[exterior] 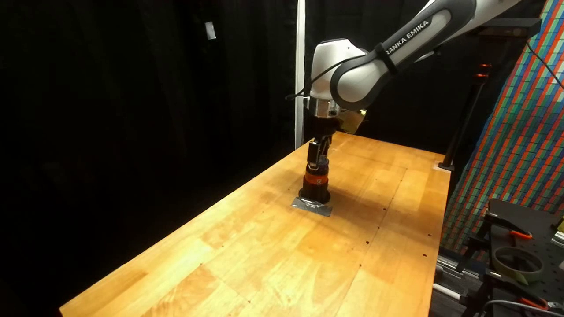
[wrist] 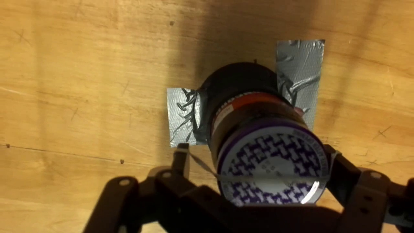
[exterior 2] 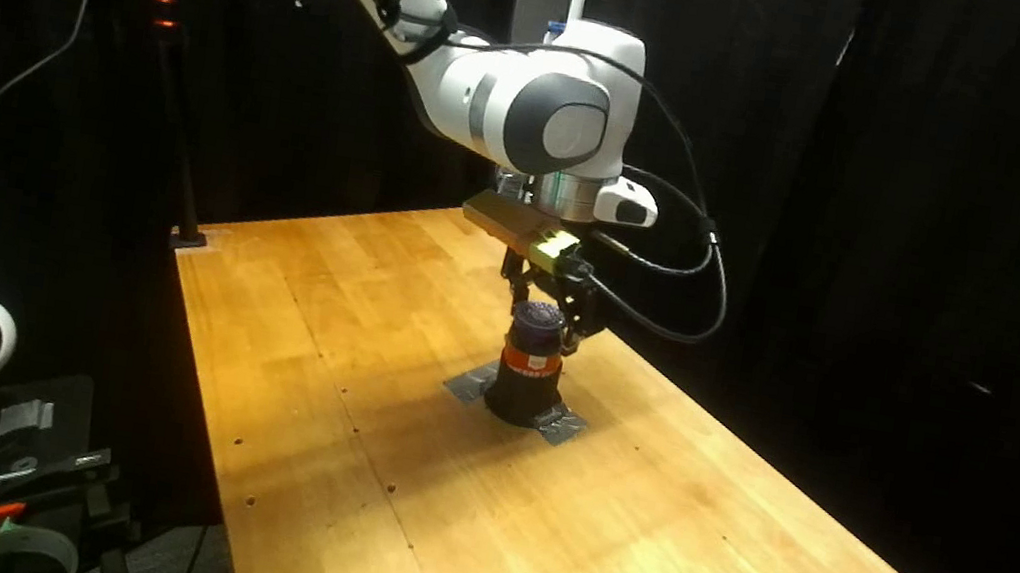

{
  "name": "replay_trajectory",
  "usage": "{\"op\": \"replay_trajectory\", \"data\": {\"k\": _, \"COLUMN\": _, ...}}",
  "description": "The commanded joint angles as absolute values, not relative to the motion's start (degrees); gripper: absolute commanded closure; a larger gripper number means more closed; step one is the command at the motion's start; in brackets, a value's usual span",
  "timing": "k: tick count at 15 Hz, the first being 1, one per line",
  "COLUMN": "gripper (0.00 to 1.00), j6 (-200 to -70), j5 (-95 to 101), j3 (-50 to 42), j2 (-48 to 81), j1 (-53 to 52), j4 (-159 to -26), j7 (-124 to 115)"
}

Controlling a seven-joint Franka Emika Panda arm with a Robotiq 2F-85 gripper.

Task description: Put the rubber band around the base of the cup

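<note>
The cup is a dark jar-like cylinder with an orange band and a white and purple patterned lid. It stands upright in a wider black base, in an exterior view [exterior: 316, 179], in an exterior view [exterior 2: 531, 363] and in the wrist view [wrist: 275, 163]. My gripper [wrist: 257, 151] is open, its fingers on either side of the cup's top; it also shows in both exterior views [exterior: 320, 159] [exterior 2: 545, 324]. The pale rubber band [wrist: 258, 178] is stretched between the two fingers and crosses the lid. The left finger in the wrist view is apart from the cup; whether the right one touches is unclear.
Silver tape strips [wrist: 181, 118] [wrist: 300, 71] hold the black base [wrist: 242, 76] to the wooden table [exterior: 273, 264]. A dark post [exterior: 458, 123] stands at a table corner. A side cart [exterior: 524, 229] with tape and tools is beside the table.
</note>
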State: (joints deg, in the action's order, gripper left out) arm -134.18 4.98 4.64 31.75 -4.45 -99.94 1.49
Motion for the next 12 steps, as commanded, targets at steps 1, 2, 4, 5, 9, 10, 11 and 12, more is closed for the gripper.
{"op": "replay_trajectory", "data": {"k": 1, "gripper": 0.00, "j6": -132.6, "j5": 2.8, "j3": 4.7, "j2": 27.0, "j1": -2.9, "j4": -105.4, "j7": 4.1}}
{"op": "replay_trajectory", "data": {"k": 2, "gripper": 0.00, "j6": -133.3, "j5": 1.9, "j3": 4.8, "j2": 26.4, "j1": -2.5, "j4": -106.7, "j7": 4.5}}
{"op": "replay_trajectory", "data": {"k": 4, "gripper": 0.00, "j6": -133.6, "j5": 0.7, "j3": 4.9, "j2": 25.5, "j1": -1.9, "j4": -108.8, "j7": 5.4}}
{"op": "replay_trajectory", "data": {"k": 5, "gripper": 0.00, "j6": -133.8, "j5": -0.1, "j3": 5.1, "j2": 25.0, "j1": -1.4, "j4": -110.0, "j7": 6.1}}
{"op": "replay_trajectory", "data": {"k": 9, "gripper": 0.27, "j6": -138.4, "j5": -2.3, "j3": 5.2, "j2": 22.6, "j1": -0.2, "j4": -116.3, "j7": 8.5}}
{"op": "replay_trajectory", "data": {"k": 10, "gripper": 0.34, "j6": -140.4, "j5": -2.9, "j3": 5.5, "j2": 21.7, "j1": 0.2, "j4": -118.0, "j7": 9.3}}
{"op": "replay_trajectory", "data": {"k": 11, "gripper": 0.44, "j6": -143.4, "j5": -3.6, "j3": 5.7, "j2": 20.5, "j1": 0.5, "j4": -120.1, "j7": 9.8}}
{"op": "replay_trajectory", "data": {"k": 12, "gripper": 0.51, "j6": -146.6, "j5": -4.5, "j3": 6.2, "j2": 19.4, "j1": 0.9, "j4": -122.0, "j7": 10.7}}
